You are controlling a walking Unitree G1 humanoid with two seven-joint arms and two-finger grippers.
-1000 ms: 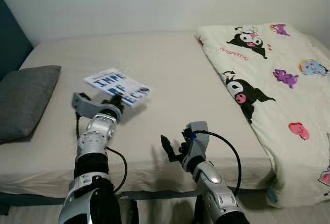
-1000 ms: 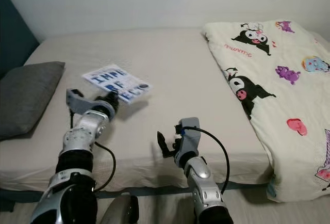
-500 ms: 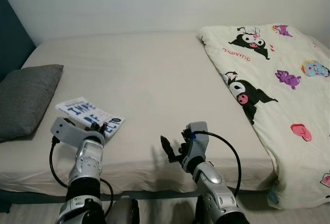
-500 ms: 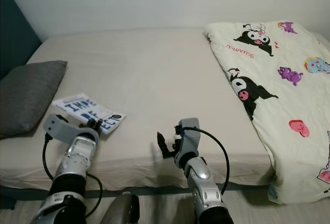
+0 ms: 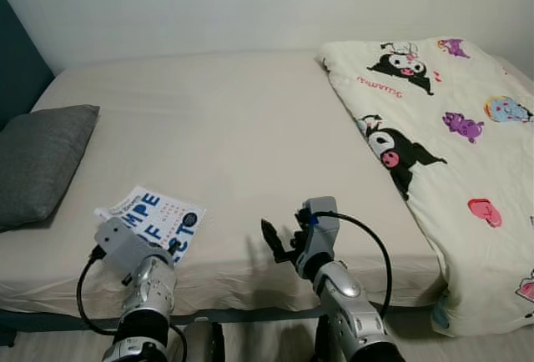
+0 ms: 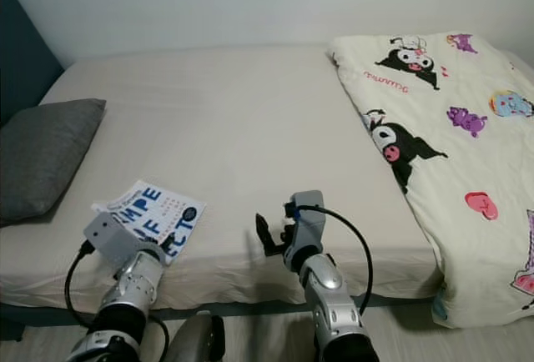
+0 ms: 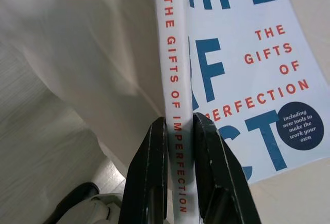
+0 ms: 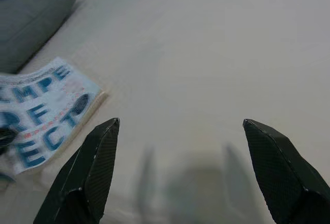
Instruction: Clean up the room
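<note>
- Left tool (image 7: 178, 146) clamps the book (image 5: 154, 220) by its spine, at the bed (image 5: 250, 120) edge.
- Right tool (image 8: 180, 167) hangs open beside it.
- Book not yet put away; stowing remains.

Beige bed (image 5: 250, 120) seen from above, filling most of the frame | grey pillow (image 5: 37, 162) at its left edge | cartoon-print blanket (image 5: 442, 128) draped over its right side | left gripper (image 5: 171, 249) at the near edge of a white book (image 5: 154, 216) with blue lettering | right gripper (image 5: 279, 241) over the bed's front edge, fingers apart.
</note>
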